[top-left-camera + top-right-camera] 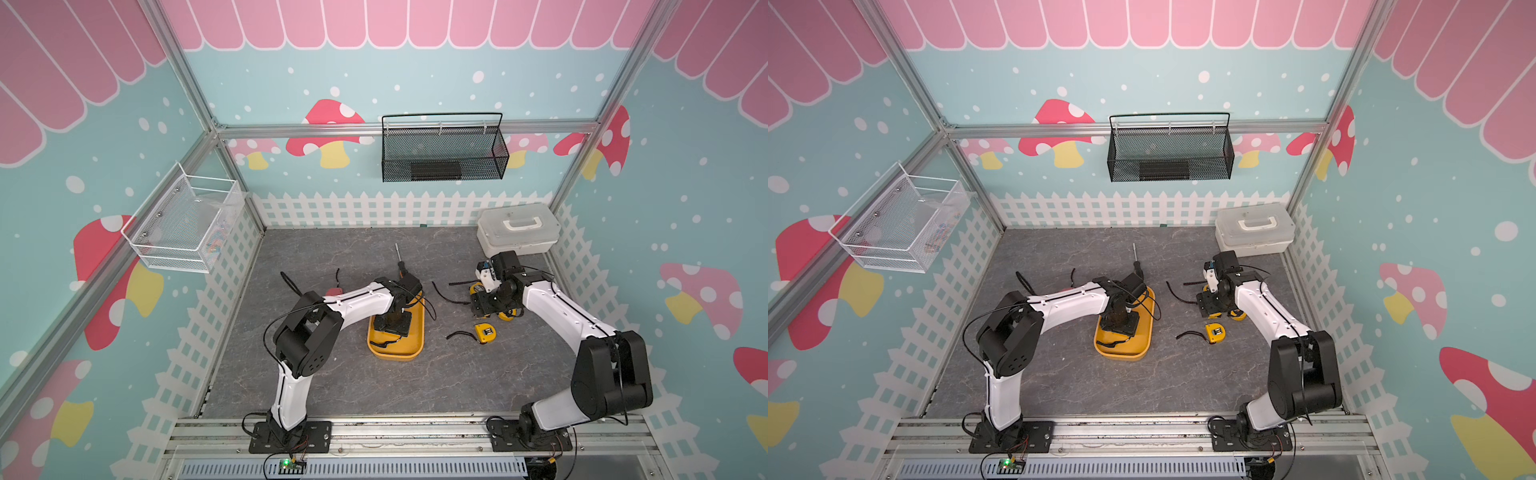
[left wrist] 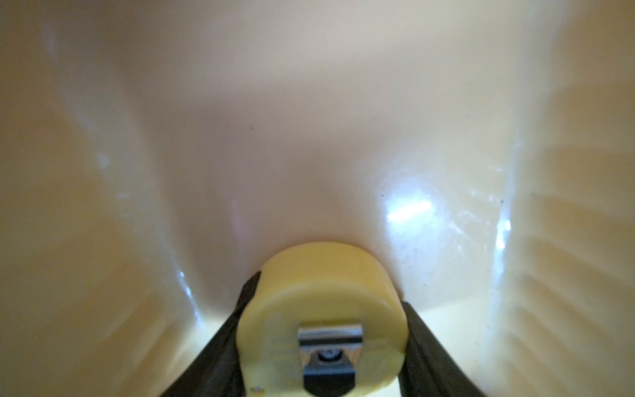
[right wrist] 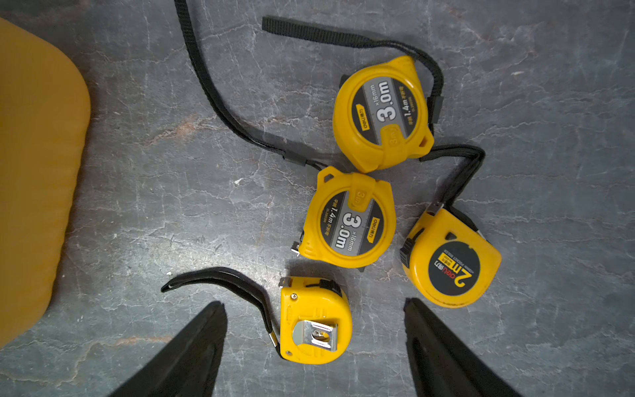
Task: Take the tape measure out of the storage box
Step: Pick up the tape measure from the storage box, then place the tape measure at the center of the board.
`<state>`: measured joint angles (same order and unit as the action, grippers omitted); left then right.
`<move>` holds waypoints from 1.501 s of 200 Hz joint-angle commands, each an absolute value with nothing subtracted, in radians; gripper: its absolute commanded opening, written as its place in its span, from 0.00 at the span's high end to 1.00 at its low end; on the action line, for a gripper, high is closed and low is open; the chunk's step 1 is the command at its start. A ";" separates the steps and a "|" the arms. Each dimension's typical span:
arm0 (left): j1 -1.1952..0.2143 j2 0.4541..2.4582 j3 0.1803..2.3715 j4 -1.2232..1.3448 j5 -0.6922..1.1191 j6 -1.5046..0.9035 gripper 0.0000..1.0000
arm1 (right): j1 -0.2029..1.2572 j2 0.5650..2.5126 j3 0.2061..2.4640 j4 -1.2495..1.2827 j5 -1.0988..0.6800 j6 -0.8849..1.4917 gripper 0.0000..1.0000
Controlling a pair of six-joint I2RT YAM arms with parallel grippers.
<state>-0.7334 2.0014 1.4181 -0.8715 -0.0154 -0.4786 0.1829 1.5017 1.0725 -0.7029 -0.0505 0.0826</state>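
Note:
The storage box [image 1: 395, 355] [image 1: 1121, 354] is a shallow yellow-orange tray at mid-table. My left gripper [image 1: 392, 322] [image 1: 1119, 323] reaches down into it. In the left wrist view, the left gripper [image 2: 328, 292] has both black fingers pressed against the sides of a yellow tape measure [image 2: 309, 271] with a metal belt clip, against the tray's glossy floor. Its black strap [image 1: 384, 343] lies in the tray. My right gripper [image 1: 484, 305] [image 3: 312, 302] hangs open over the table to the right of the box. Another clip-up tape measure [image 3: 316, 326] lies on the table, lower than its fingers, touching neither.
Three more yellow tape measures [image 3: 381, 117] [image 3: 348, 220] [image 3: 453, 261] with black straps lie on the grey table. A screwdriver [image 1: 400, 262] lies behind the tray. A white lidded case [image 1: 517, 228] stands back right. Mesh baskets hang on the back wall [image 1: 442, 153] and left wall [image 1: 183, 224].

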 commanded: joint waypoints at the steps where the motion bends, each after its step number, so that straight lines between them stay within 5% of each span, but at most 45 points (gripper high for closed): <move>1: -0.732 1.943 1.471 -0.869 -0.034 -0.455 0.42 | 0.177 1.476 1.056 -0.711 -0.043 0.074 0.18; 76: -0.650 1.845 1.559 -0.868 -0.011 -0.421 0.42 | 0.177 1.480 1.059 -0.713 -0.049 0.078 0.18; 211: -0.278 1.556 1.501 -0.935 -0.091 -0.302 0.41 | 0.178 1.512 1.071 -0.707 -0.069 0.077 0.18; 300: -0.255 1.560 1.273 -0.939 -0.102 -0.296 0.39 | 0.177 1.536 1.083 -0.706 -0.078 0.071 0.18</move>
